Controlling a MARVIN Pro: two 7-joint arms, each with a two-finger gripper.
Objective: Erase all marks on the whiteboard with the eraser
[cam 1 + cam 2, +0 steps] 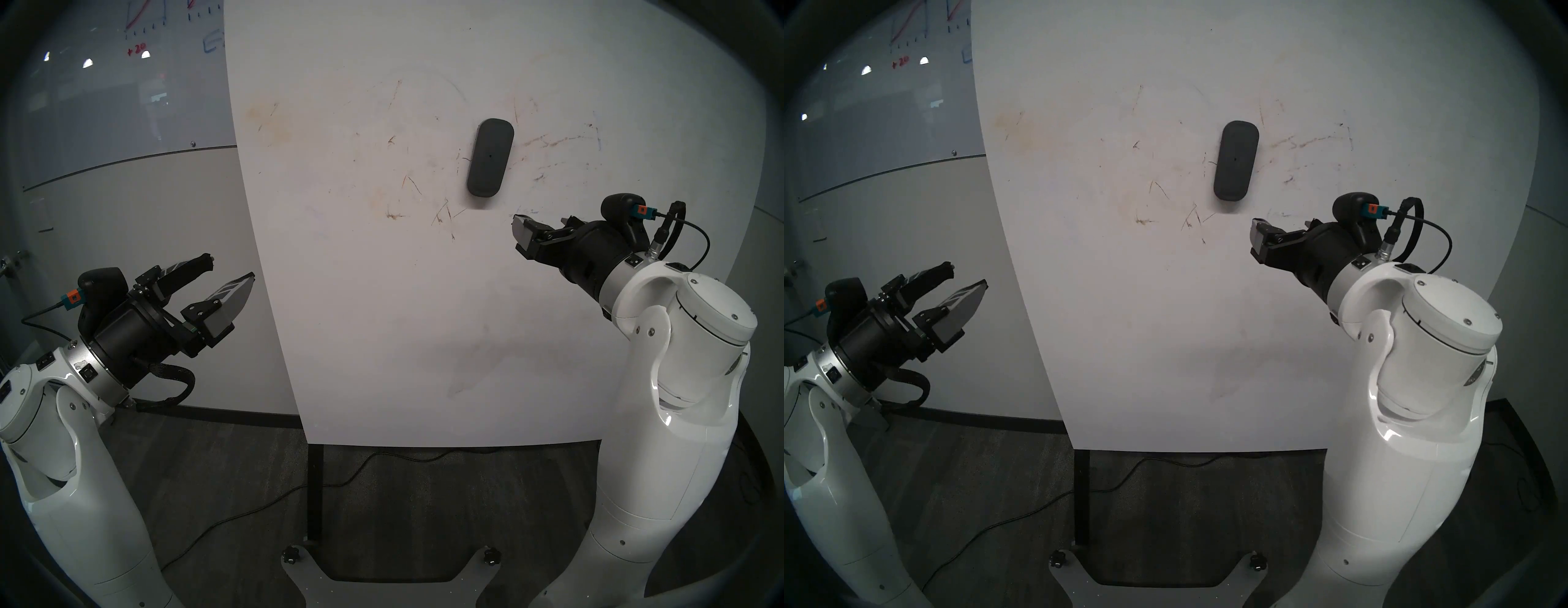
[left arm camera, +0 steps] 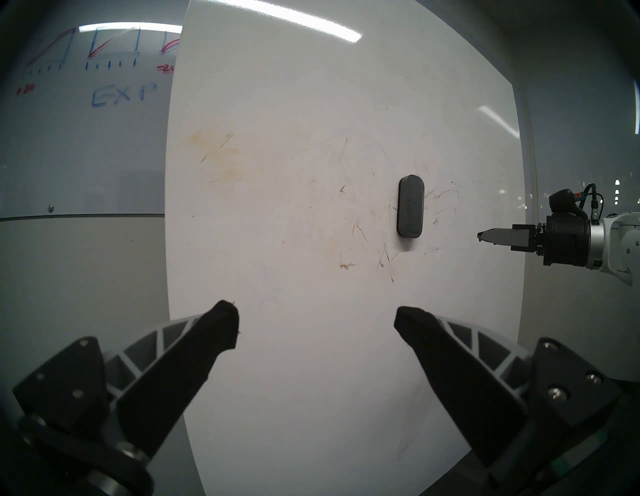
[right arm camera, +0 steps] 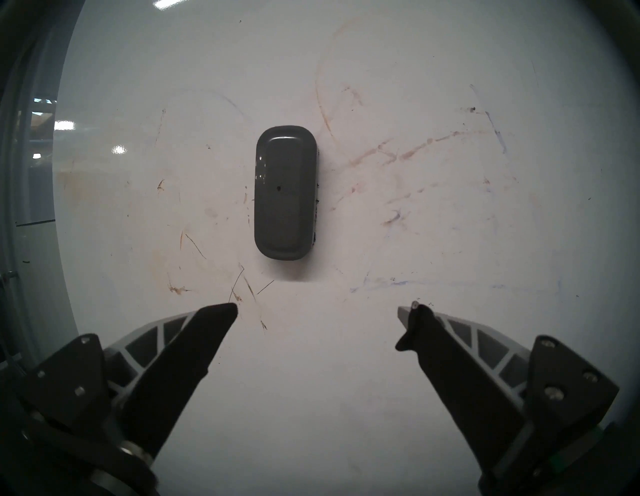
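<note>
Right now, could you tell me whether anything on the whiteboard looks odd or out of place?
Nothing is damaged. The eraser sits upright on the whiteboard with neither gripper holding it. No bold marks show, only faint brownish smudges and thin scratches around it. The right gripper's fingers are open just below it.

Glossy smooth whiteboard [image 3: 346, 381] w/ smudges; eraser [image 3: 284, 194] smooth grey plastic.

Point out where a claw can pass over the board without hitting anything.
Free: the whiteboard's lower half, below the eraser and between the left claw and right claw; also its upper left. Crowded: beside the eraser, near the right claw.
</note>
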